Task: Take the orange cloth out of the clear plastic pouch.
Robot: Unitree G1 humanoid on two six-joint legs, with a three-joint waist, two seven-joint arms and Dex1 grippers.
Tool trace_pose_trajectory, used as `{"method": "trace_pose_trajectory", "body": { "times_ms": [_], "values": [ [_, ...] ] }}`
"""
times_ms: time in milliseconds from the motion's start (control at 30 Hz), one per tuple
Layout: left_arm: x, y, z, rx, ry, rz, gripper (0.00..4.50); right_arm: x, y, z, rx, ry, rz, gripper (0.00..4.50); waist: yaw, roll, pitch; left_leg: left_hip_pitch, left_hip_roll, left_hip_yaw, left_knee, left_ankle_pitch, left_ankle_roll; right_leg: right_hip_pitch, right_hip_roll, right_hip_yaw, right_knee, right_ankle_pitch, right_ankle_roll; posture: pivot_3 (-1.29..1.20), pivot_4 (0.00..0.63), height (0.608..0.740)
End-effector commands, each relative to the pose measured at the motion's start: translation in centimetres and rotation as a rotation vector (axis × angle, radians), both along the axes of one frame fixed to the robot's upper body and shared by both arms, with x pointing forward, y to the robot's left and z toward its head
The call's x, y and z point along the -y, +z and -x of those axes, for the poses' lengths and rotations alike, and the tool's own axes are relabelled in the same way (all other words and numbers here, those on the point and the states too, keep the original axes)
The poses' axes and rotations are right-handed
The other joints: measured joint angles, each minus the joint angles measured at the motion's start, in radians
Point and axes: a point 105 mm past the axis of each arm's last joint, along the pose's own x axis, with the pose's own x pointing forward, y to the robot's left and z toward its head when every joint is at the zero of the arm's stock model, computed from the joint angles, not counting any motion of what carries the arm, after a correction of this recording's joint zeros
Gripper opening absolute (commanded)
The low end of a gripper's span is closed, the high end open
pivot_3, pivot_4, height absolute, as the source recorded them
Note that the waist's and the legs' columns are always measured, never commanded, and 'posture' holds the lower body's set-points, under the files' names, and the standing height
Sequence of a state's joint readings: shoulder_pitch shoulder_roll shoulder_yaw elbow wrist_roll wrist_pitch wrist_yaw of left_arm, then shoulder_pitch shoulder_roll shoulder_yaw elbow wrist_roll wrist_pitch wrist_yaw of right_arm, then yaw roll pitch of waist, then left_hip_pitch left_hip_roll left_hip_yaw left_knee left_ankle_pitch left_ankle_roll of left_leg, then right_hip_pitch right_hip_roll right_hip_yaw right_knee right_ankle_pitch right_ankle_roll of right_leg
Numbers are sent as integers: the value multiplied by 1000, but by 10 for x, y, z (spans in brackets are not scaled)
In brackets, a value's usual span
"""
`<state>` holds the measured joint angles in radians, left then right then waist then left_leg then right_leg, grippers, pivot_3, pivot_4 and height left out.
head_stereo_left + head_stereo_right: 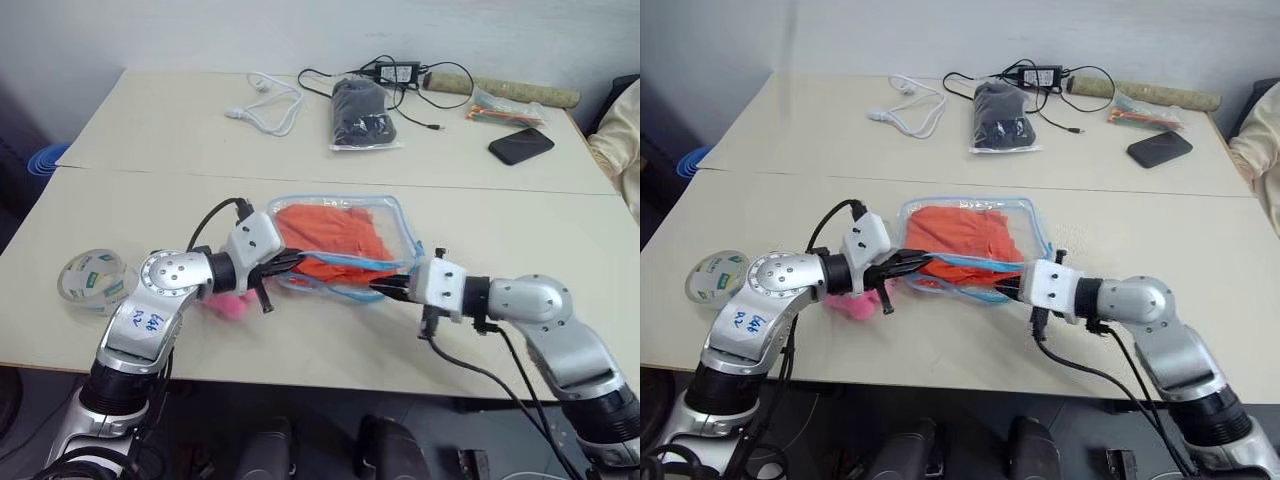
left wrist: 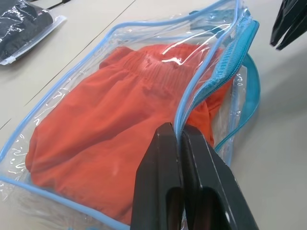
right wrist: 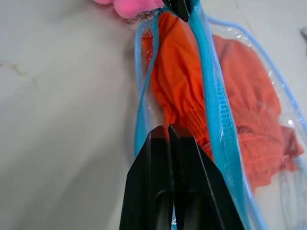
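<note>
The clear plastic pouch [image 1: 402,228] with light blue zipper trim lies on the near table, and the orange cloth [image 1: 332,236] is inside it. Its pink plush keychain [image 1: 232,305] lies by my left wrist. My left gripper [image 2: 178,130] is shut on the blue-trimmed upper flap at the pouch's left end and holds the mouth up. My right gripper [image 3: 168,128] comes in from the right, between the two blue trims. It is shut, with its tips touching each other just in front of the orange cloth at the mouth. In the head view it sits at the pouch's near edge [image 1: 386,288].
A tape roll [image 1: 92,280] sits at the near left. On the far table are a white cable [image 1: 268,105], a bag of dark cloth [image 1: 362,112], a black charger [image 1: 395,72], a phone [image 1: 521,146] and a rolled mat [image 1: 500,90]. A person's sleeve [image 1: 615,140] is at the right edge.
</note>
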<state>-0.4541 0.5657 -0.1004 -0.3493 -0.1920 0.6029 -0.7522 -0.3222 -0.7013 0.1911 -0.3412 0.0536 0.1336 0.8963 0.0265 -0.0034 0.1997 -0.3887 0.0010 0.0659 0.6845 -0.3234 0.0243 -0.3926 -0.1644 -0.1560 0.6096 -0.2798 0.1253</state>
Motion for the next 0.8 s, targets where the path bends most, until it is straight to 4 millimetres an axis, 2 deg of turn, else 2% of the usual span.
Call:
{"method": "trace_pose_trajectory", "body": {
  "times_ms": [33, 133, 267, 467, 667, 800],
  "values": [
    [11, 11, 6, 51, -37, 9, 0, -8, 2, -12, 160, -35, 35, 285, -2, 0, 0, 0, 0, 0, 0, 0, 0, 0, 0, 0, 0, 0, 0, 0, 150, 740],
    [14, 12, 6, 50, -41, 21, 0, -9, -11, -17, 214, -21, 117, 843, -2, 0, 0, 0, -1, 0, 0, 0, 0, 0, 0, 0, 0, 0, 0, 0, 150, 740],
    [18, 13, 8, 45, -54, 32, 0, -13, -10, -28, 339, -54, 141, 2168, -4, 0, 0, 0, -1, 0, 0, 0, 0, 0, 0, 0, 0, 0, 0, 0, 150, 740],
    [23, 14, 13, 37, -72, 44, 0, -16, -14, -38, 405, -78, 185, 4098, -3, 0, 0, 0, 1, 0, 0, 0, 0, 0, 0, 0, 0, 0, 0, 0, 150, 740],
    [26, 15, 15, 36, -72, 59, 0, -20, -31, -35, 467, 37, 344, 4098, -6, 0, 0, 0, 1, 0, 0, 0, 0, 0, 0, 0, 0, 0, 0, 0, 150, 740],
    [30, 18, 16, 33, -78, 76, 0, -29, -32, -47, 536, 67, 404, 4098, -8, 0, 0, 1, 1, 0, 0, 0, 0, 0, 0, 0, 0, 0, 0, 0, 150, 740]
  ]
}}
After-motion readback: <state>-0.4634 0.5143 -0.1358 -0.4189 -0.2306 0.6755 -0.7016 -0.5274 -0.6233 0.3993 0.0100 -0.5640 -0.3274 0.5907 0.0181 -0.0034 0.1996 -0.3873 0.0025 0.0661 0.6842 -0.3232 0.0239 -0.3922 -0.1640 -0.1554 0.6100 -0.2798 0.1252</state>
